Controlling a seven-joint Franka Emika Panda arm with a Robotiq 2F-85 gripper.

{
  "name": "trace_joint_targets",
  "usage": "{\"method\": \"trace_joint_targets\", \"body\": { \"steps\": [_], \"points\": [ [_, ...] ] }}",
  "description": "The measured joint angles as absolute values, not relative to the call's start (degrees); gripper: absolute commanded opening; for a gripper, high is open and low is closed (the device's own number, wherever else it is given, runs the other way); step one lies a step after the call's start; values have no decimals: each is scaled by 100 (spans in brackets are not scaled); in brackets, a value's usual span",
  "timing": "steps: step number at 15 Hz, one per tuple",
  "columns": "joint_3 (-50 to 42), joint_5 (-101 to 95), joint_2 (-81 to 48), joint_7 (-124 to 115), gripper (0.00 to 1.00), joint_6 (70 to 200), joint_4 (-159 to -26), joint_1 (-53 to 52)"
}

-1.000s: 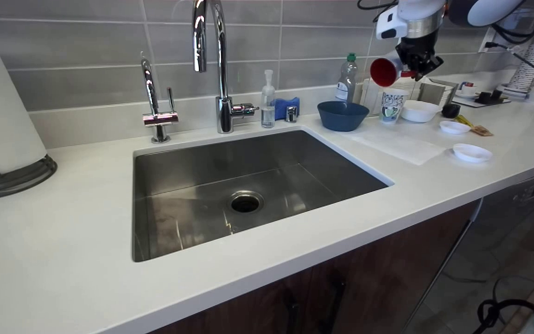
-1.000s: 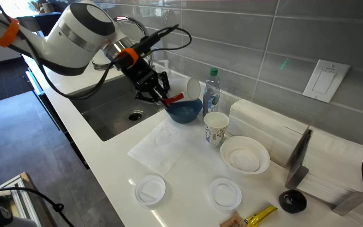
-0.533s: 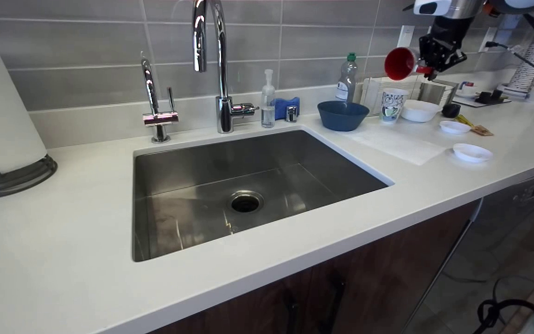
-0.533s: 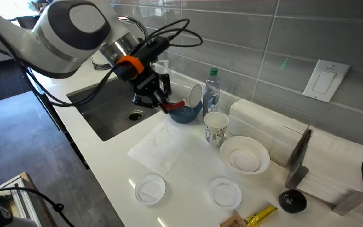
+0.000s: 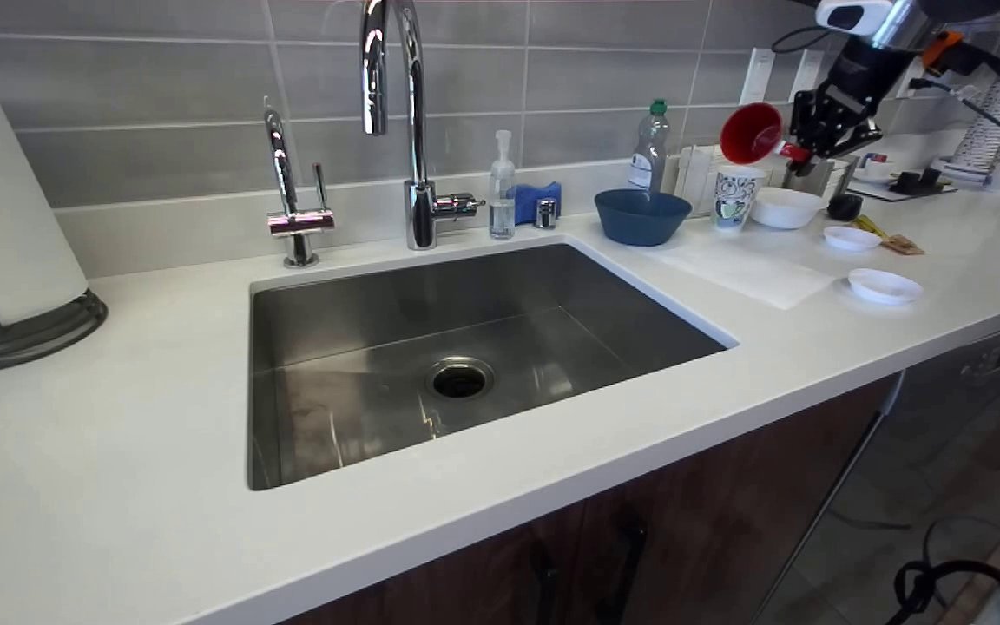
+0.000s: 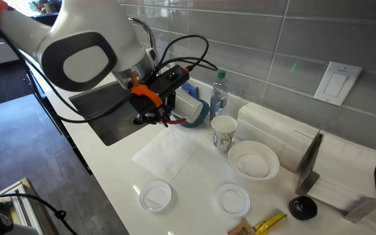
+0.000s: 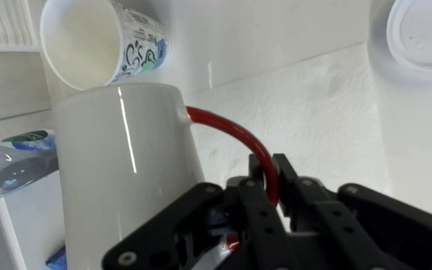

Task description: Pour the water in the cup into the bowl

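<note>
The cup, a white mug with a red inside (image 5: 752, 133), is held in the air on its side. Its mouth faces the sink in an exterior view, and its white base end shows in an exterior view (image 6: 189, 106). My gripper (image 7: 266, 165) is shut on the red handle (image 7: 234, 129), which lies between its fingers. The gripper also shows in both exterior views (image 5: 799, 156) (image 6: 166, 120). The dark blue bowl (image 5: 641, 217) stands behind the sink's right corner. In an exterior view the cup partly covers the bowl (image 6: 198, 121). No water is visible.
A patterned paper cup (image 6: 223, 133) and a clear bottle with green cap (image 6: 219, 94) stand beside the bowl. A white bowl (image 6: 254, 160), napkin holders (image 6: 344, 173), white lids (image 6: 155, 195) and a paper towel sheet (image 6: 166, 150) are on the counter. The sink (image 5: 483, 347) is near.
The arm and cup have moved a little rightward in an exterior view, then slightly lower. The cup's tilt has changed. The gripper keeps hold of the handle.
</note>
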State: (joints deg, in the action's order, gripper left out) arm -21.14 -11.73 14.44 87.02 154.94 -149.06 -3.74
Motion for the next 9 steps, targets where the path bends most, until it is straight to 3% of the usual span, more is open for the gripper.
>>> {"method": "trace_joint_targets", "body": {
  "steps": [9],
  "points": [
    [-2416,2053,1439,11413,3,14832,-14909,-665]
  ]
}}
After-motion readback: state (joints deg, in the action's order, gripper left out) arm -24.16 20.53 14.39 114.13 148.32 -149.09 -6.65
